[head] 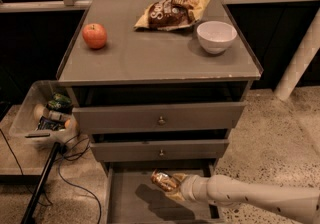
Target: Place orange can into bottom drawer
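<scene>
Currently: gripper (171, 187) over open bottom drawer (125, 209), near back edge - fingers clamped on orange can (160, 179), can clear of drawer floor.

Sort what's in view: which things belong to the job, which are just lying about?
Job: orange can, gripped by the tool over the open bottom drawer.
Lying about: apple, snack bag, white bowl on the cabinet top; bin of oddments.
</scene>
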`<state>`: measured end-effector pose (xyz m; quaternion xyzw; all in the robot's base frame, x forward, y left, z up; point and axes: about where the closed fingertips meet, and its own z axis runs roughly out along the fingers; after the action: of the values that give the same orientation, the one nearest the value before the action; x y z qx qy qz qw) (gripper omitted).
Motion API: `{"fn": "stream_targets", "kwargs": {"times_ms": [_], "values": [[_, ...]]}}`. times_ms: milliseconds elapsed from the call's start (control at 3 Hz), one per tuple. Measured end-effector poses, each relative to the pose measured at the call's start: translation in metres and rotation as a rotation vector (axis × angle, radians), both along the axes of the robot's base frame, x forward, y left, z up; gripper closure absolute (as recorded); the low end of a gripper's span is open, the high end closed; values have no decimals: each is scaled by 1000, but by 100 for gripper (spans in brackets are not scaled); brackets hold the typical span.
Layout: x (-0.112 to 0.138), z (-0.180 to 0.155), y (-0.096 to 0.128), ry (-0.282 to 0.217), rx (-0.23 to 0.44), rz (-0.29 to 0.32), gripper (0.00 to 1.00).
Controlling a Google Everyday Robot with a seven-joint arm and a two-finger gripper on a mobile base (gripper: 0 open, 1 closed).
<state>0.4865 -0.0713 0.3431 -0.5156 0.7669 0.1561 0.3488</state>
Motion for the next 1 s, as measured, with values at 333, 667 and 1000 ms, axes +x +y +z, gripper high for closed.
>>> {"fn": "stream_targets", "kwargs": {"times_ms": [333,667,1000], "values": [[36,-37,-29,-9,27,-96,100],[36,-38,-29,-8,27,-96,100],[38,-75,-24,43,-5,-113,100]]}}
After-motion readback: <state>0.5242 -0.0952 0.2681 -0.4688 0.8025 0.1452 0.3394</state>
